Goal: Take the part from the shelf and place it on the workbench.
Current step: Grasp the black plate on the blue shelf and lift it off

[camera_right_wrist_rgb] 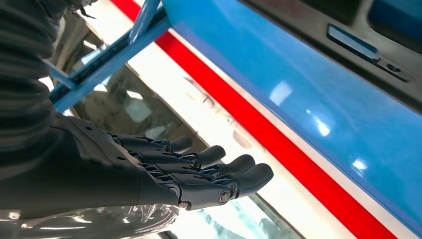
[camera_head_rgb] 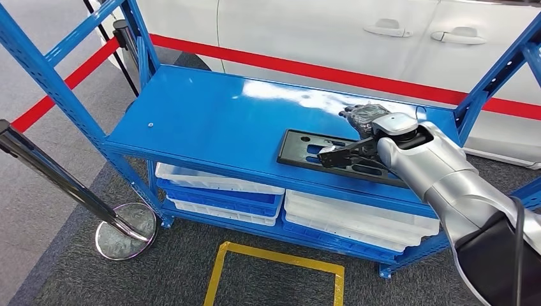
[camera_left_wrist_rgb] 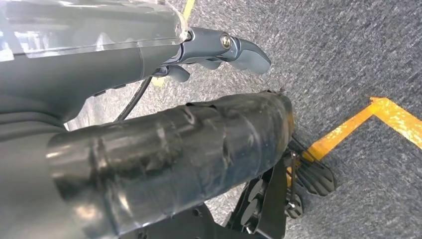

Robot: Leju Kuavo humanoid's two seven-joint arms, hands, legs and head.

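Under the right hand (camera_head_rgb: pixel 365 131) lies the flat black part (camera_head_rgb: pixel 319 148) on the shelf (camera_head_rgb: pixel 210 115); fingers (camera_right_wrist_rgb: pixel 219 169) straight and apart, holding nothing, seemingly poised to clamp it.

Glossy blue painted metal on the shelf (camera_head_rgb: pixel 210 108), throwing back white glare. Matt black plastic on the part (camera_head_rgb: pixel 332 153), flat and smooth. Brushed silver casing, faintly shiny, on the right hand (camera_head_rgb: pixel 373 127); dark, smooth, semi-gloss plastic on its fingers (camera_right_wrist_rgb: pixel 199 159). White plastic on the trays (camera_head_rgb: pixel 217 182), smooth and dull. Coarse grey carpet on the floor (camera_head_rgb: pixel 185 268), rough-napped. Mirror-polished chrome on the stanchion base (camera_head_rgb: pixel 125 231)
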